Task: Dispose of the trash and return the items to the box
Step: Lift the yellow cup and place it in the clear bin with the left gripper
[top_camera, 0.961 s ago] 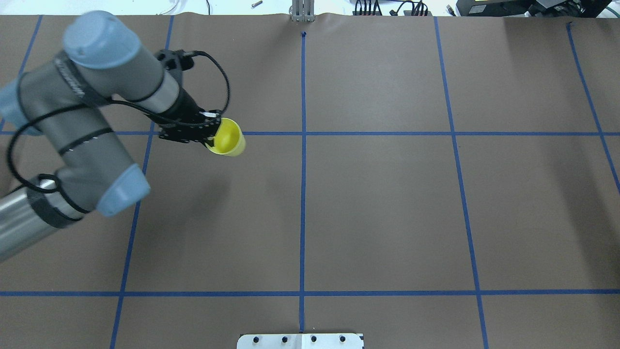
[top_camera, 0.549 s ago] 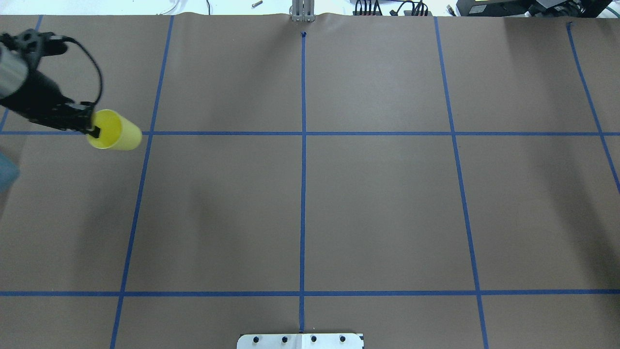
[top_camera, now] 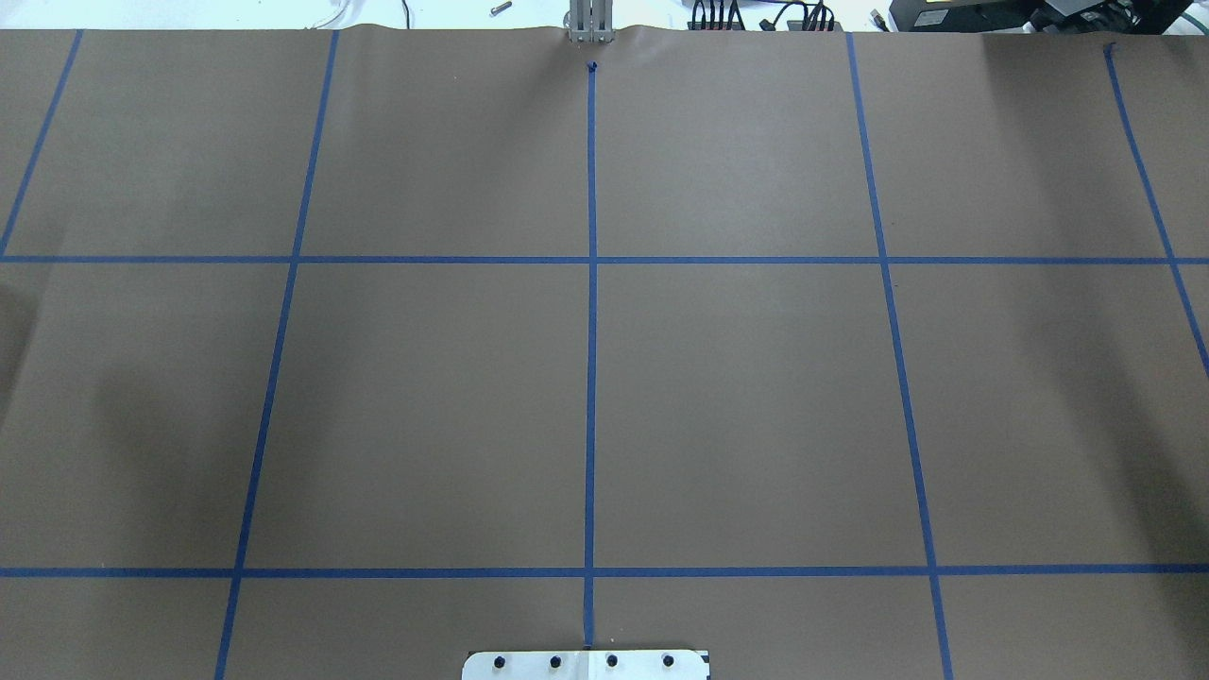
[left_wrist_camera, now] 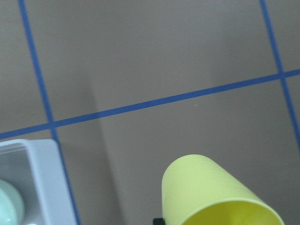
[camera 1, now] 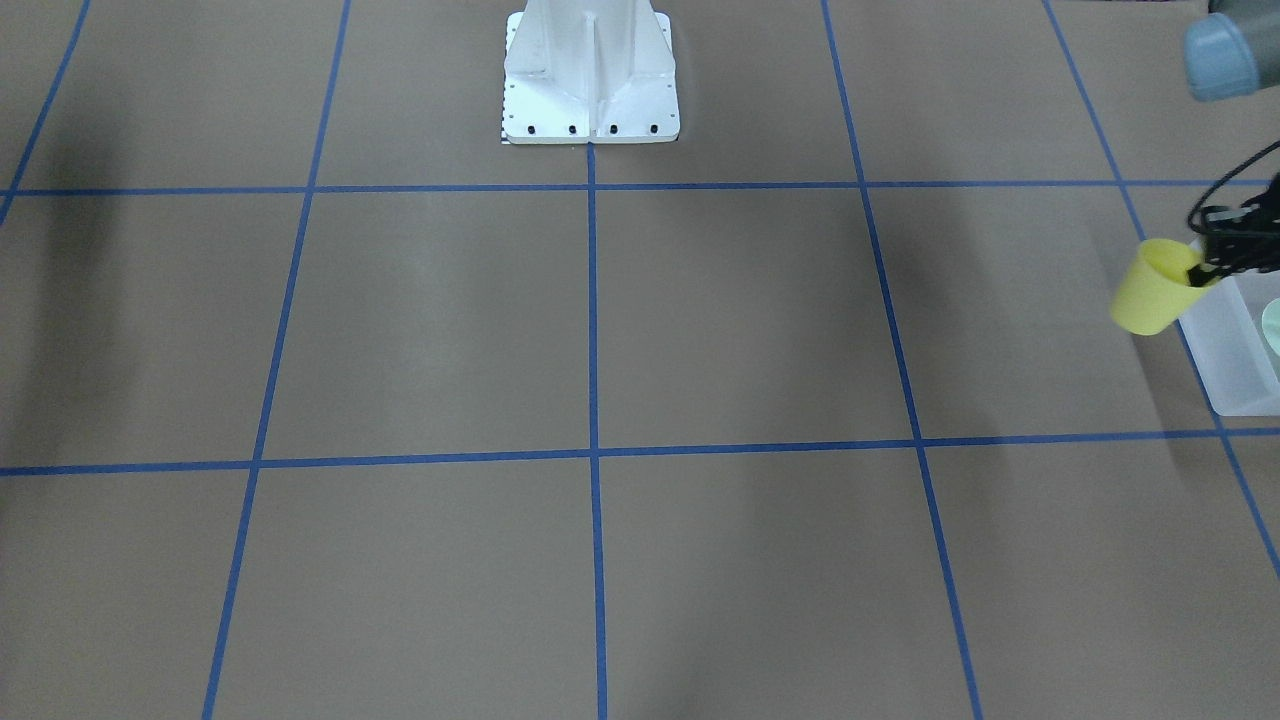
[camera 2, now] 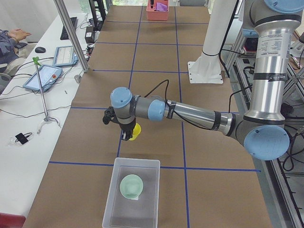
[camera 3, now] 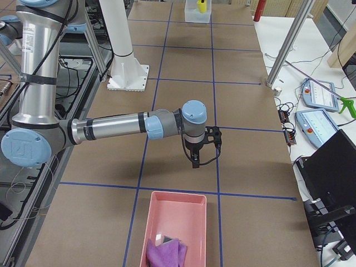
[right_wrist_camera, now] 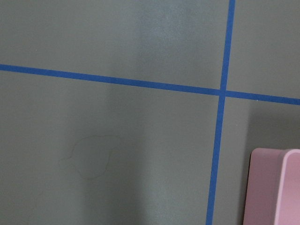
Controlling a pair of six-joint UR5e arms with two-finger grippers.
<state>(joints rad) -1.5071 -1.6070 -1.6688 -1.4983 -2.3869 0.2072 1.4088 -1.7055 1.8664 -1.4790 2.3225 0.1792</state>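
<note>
My left gripper [camera 1: 1197, 273] is shut on the rim of a yellow cup [camera 1: 1155, 285], one finger inside it, and holds it tilted above the table. The cup hangs just off a corner of the translucent white box [camera 1: 1235, 350], outside its wall. The pale green bowl [camera 2: 131, 185] lies inside the box [camera 2: 133, 192]. In the left wrist view the cup [left_wrist_camera: 215, 197] fills the lower right, and the box corner [left_wrist_camera: 33, 183] and bowl [left_wrist_camera: 7, 208] sit at lower left. My right gripper [camera 3: 196, 161] hovers over bare table; I cannot tell whether it is open or shut.
A pink bin [camera 3: 175, 228] with a purple cloth [camera 3: 167, 253] stands near the right arm; its corner shows in the right wrist view [right_wrist_camera: 276, 187]. The white robot base [camera 1: 590, 75] is at the table's back middle. The brown table [top_camera: 737, 406] has blue tape lines.
In the overhead view my left arm has carried the yellow cup leftward and out of the frame. Nothing else has moved there.
</note>
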